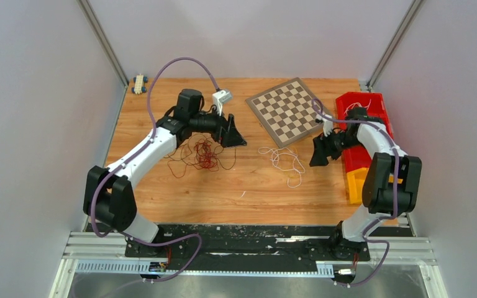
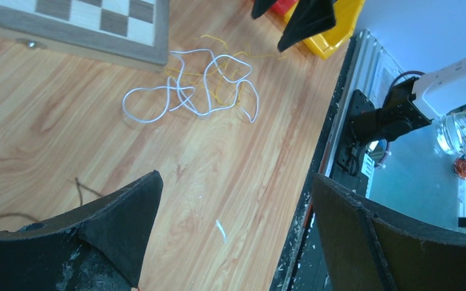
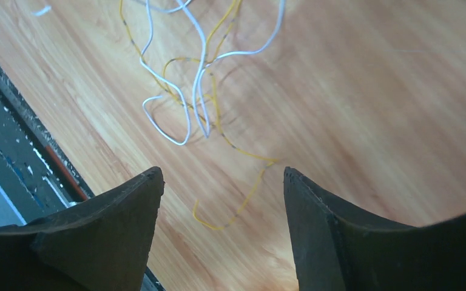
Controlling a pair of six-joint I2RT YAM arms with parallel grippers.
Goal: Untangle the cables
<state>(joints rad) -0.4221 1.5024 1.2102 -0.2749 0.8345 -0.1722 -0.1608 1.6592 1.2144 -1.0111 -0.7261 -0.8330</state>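
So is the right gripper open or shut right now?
Open: the right gripper has its fingers wide apart in the wrist view, only table and a yellow cable end between them.

- A tangle of cables (image 1: 200, 154) is lying on the worktop (image 1: 242, 192), left of centre, just beside the left end effector (image 1: 236, 138).
- A looser bunch of cables (image 1: 287, 162) is lying right of centre, well apart from it, near the right end effector (image 1: 318, 155).
- The game board (image 1: 287, 112) is sitting behind that bunch.
- Bins (image 1: 372, 105) are standing along the right edge.
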